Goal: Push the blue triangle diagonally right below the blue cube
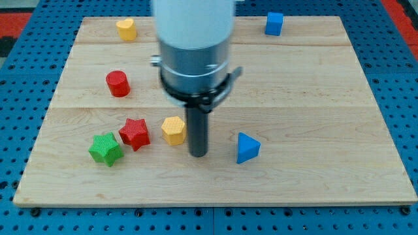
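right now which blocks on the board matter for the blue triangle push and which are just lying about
In the job: blue triangle, blue cube, my tip, just left of the triangle.

Lying about: yellow hexagon, red star, green star, red cylinder, yellow heart.

We see pale wooden board (313,98): light grain, planks joined, matt finish. Blue pegboard-like surround (398,72) looks like plastic, dotted with small holes. Blocks look like matt plastic with fine ribbed texture: blue triangle block (247,147), blue cube block (274,23), red star block (134,133), green star block (105,149), red cylinder block (117,83), yellow hexagonal block (173,130), yellow heart-like block (127,29). Our tip (198,154) ends dark rod, smooth, slightly glossy. Arm housing (193,26) above: white, smooth, then grey metal-looking collar (193,68).
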{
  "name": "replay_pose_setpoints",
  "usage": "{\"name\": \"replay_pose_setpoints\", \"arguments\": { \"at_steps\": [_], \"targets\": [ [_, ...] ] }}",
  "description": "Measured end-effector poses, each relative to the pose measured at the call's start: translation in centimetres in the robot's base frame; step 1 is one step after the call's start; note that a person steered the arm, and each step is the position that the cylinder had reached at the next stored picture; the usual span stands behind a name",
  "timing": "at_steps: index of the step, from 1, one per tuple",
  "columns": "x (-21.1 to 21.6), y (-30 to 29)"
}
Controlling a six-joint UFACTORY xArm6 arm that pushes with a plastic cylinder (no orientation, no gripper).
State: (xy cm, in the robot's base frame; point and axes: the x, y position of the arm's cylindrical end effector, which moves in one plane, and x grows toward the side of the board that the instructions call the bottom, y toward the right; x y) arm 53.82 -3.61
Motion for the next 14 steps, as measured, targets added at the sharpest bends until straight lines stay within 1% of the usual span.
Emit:
{"name": "replay_pose_setpoints", "arguments": {
  "at_steps": [1,2,3,4,5,6,7,8,10,11,12,14],
  "targets": [
    [2.8,-1.1],
    [3.1,1.4],
    [1.9,5.7],
    [1.8,7.7],
    [1.8,8.0],
    [-1.5,9.9],
    [-5.5,13.6],
    [-6.7,15.2],
    [-6.6,15.7],
    [-5.9,15.9],
    [-5.9,17.7],
    [-12.4,20.3]
  ]
}}
